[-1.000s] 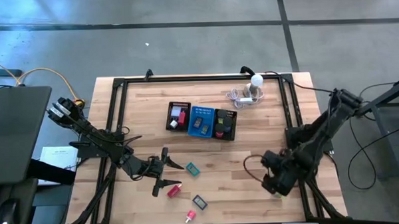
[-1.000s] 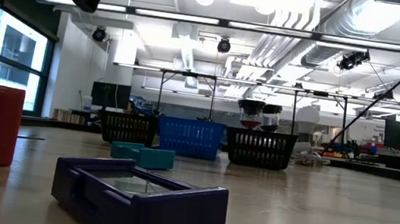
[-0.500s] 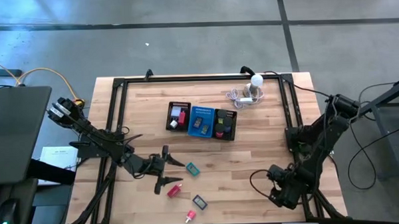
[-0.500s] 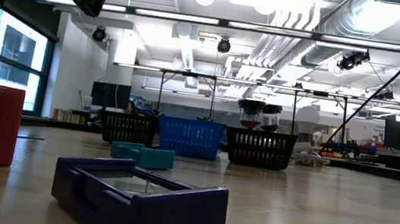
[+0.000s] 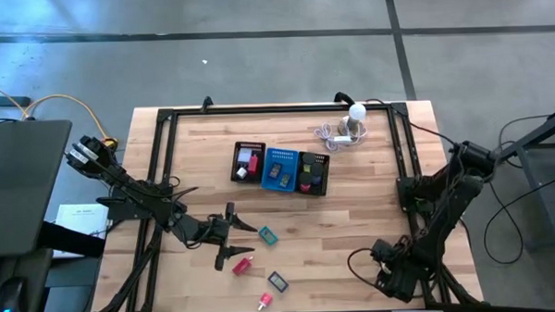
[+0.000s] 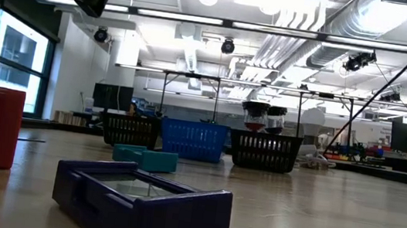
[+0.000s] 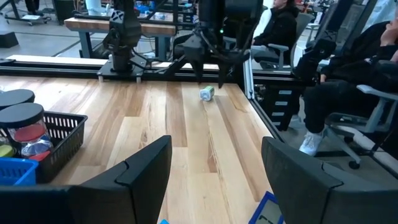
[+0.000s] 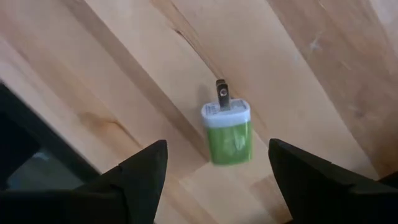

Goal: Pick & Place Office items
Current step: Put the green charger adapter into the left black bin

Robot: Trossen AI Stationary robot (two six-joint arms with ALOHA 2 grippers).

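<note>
Both wrists: green plug point(image 8: 229, 132), open right tool point(image 8: 214, 177)

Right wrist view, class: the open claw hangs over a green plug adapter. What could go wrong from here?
1. The green plug adapter lies near the table's black frame rail; a finger of the right claw could strike it.
2. The adapter lies flat, so closing may nudge it aside.
3. The left claw, open, waits near the dark blue case.

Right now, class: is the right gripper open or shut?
Open. In the right wrist view its fingers stand wide apart, the green plug lying untouched between them.
</note>
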